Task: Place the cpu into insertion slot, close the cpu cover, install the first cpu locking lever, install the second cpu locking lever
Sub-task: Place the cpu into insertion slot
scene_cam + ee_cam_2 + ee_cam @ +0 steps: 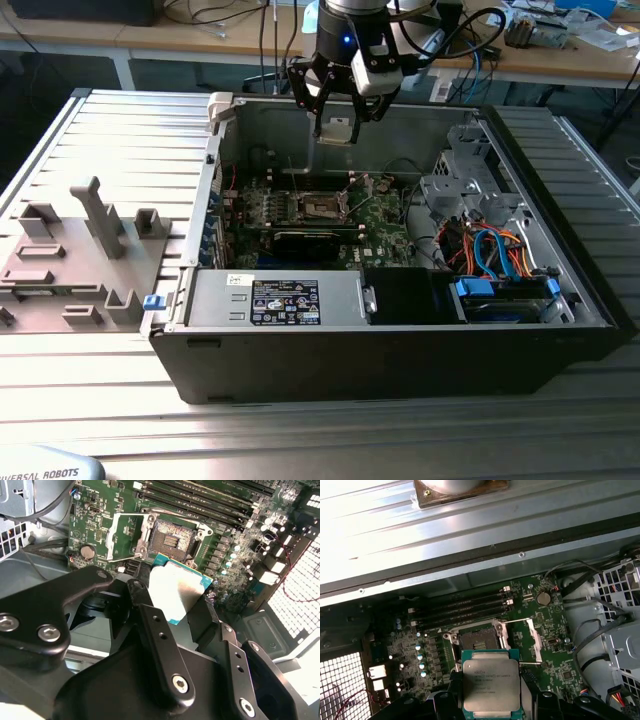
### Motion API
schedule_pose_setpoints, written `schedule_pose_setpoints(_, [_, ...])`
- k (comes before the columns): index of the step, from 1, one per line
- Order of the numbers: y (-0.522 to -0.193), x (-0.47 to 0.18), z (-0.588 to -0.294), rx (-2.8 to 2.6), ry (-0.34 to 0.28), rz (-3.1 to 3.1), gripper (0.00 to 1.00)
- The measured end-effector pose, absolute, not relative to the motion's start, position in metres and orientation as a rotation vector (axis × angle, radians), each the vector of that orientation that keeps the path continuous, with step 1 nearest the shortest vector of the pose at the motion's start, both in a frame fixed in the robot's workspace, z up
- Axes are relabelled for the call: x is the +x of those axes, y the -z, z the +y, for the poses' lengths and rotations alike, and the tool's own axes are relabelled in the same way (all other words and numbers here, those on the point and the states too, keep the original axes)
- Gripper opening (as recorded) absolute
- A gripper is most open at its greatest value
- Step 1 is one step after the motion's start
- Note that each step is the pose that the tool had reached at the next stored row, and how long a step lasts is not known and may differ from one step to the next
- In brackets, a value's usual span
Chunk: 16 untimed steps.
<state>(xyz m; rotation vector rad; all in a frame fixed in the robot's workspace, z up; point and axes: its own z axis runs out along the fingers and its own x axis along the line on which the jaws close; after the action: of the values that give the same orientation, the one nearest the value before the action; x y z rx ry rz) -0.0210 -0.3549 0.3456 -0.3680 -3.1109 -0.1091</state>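
My gripper hangs above the open computer case, shut on the cpu. In both wrist views the cpu sits flat between the black fingers, silvery top showing with a teal edge. The insertion slot lies bare on the green board, below and a little ahead of the chip. The cpu cover is swung open beside the slot. A thin lever rod sticks out near the cover.
Long black memory slots run beside the socket. A power supply fills the case's near side, and a drive cage with blue and orange cables is at the exterior view's right. A grey fixture plate lies left of the case.
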Motion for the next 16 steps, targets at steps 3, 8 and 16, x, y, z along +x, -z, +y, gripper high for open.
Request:
schedule_pose_setpoints(3, [-0.3454,-0.021,-0.3549,-0.375,0.109,-3.11,0.54])
schedule_pose_setpoints(8, [-0.345,-0.021,-0.3549,-0.387,0.109,-3.109,0.54])
schedule_pose_setpoints(16, [-0.3442,-0.021,-0.3549,-0.405,0.109,-3.107,0.54])
